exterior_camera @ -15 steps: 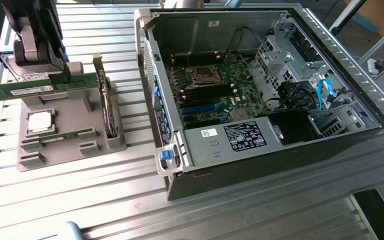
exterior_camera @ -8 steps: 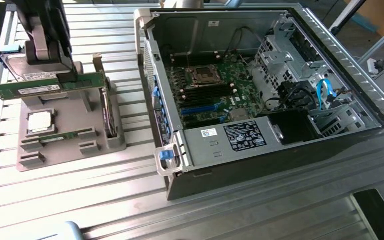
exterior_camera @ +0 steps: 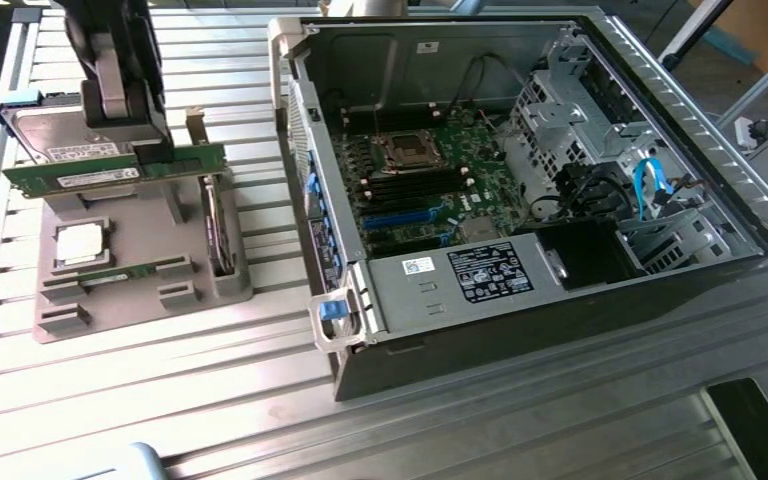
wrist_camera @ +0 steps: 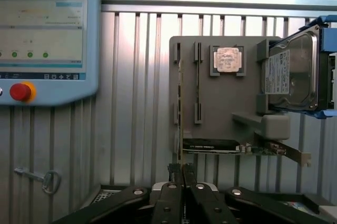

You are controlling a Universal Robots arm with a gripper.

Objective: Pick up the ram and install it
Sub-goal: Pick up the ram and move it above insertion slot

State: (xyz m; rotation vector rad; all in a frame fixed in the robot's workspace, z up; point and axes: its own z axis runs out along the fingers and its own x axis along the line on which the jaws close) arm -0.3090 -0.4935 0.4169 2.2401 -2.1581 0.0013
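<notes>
Ribbed metal tabletop [exterior_camera: 197, 390] carrying a grey holder [exterior_camera: 117, 285] and, on the exterior view's right of the holder, an open computer case [exterior_camera: 704, 170] lying on its side.

Arm pose: the arm comes down from above the holder, near the holder's hard-drive end. The gripper [exterior_camera: 144, 158] points straight down. In the wrist view the gripper [wrist_camera: 181, 172] looks onto the holder from overhead.

Grip: the black fingers [wrist_camera: 169, 197] are pressed together on the ram [exterior_camera: 84, 178]. It is a narrow green stick held level and on edge above the holder, clear of its slots. The fingers clamp it nearer its case-side end. In the wrist view the ram [wrist_camera: 181, 129] appears edge-on as a thin line running out from the fingertips.

Other parts in the holder: a hard drive [exterior_camera: 51, 135] standing on edge at one end, a processor chip [exterior_camera: 80, 243] lying flat in the middle, and an expansion card [wrist_camera: 231, 148] upright along the side facing the case.

Edges and free room: a strip of bare table separates the holder from the near wall of the case. That wall stands higher than the holder and carries blue latches. The case is open upward, exposing the motherboard [exterior_camera: 424, 180]. Off the holder's end farthest from the hard drive lie a blue-framed control pendant [wrist_camera: 47, 40] and a bunch of keys [wrist_camera: 42, 179], both apart from the holder.
</notes>
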